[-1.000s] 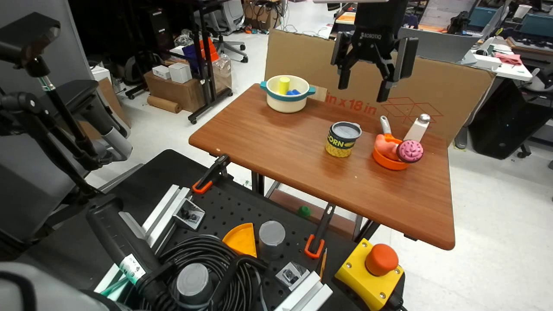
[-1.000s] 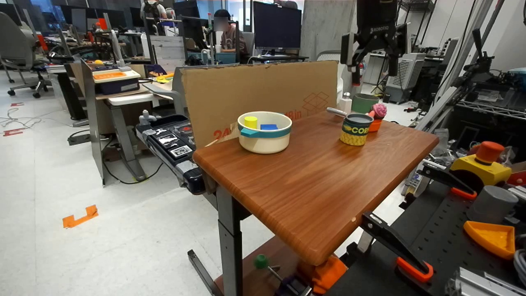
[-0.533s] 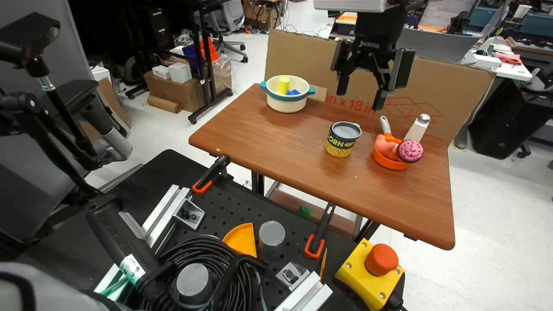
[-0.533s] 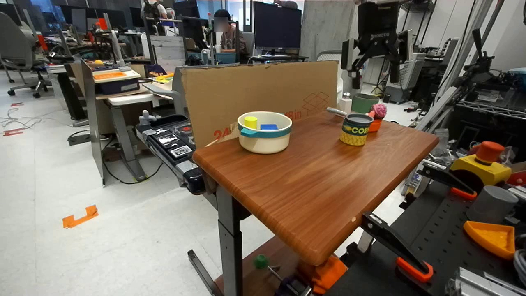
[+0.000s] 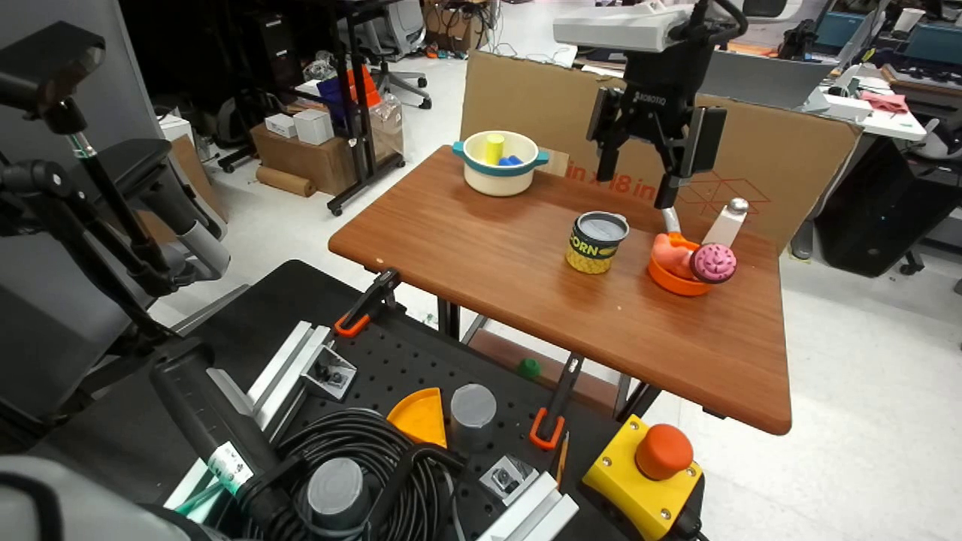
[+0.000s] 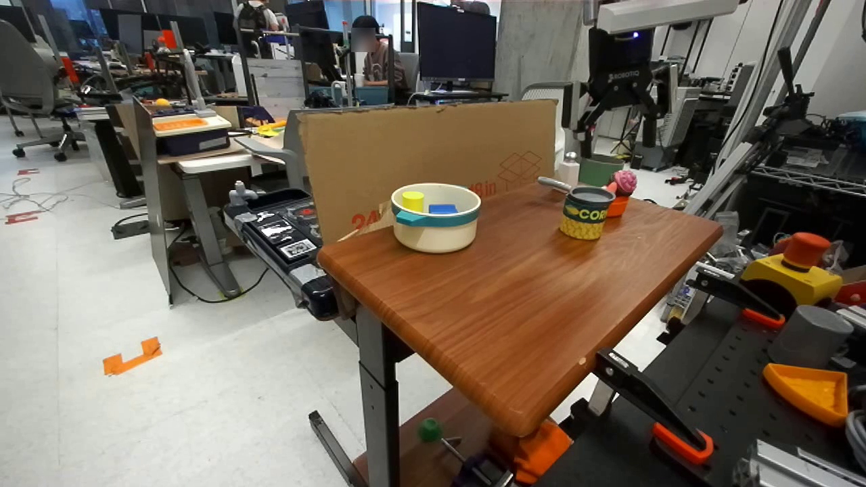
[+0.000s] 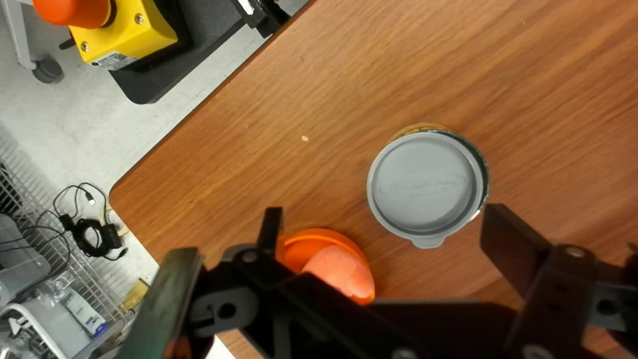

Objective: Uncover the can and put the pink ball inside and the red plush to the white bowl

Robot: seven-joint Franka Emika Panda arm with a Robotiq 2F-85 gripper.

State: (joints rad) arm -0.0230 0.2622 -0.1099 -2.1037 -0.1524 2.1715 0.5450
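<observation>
At left in an exterior view, we see a round white bowl [image 5: 492, 184] with a teal band, holding a yellow cylinder [image 5: 494, 149]; then the corn-printed can [image 5: 592, 252], its flat grey lid [image 5: 601, 225] in place; the black gripper [image 5: 636, 181], released, its jaws spread; and an orange bowl [image 5: 676, 285] cradling the coral-red plush [image 5: 667, 255], the speckled pink ball [image 5: 712, 263] at its rim. Beneath runs a wood-grained table [image 5: 466, 240]; behind, a cardboard sheet [image 5: 518, 90] and a cluttered room's pale floor [image 5: 872, 346].
</observation>
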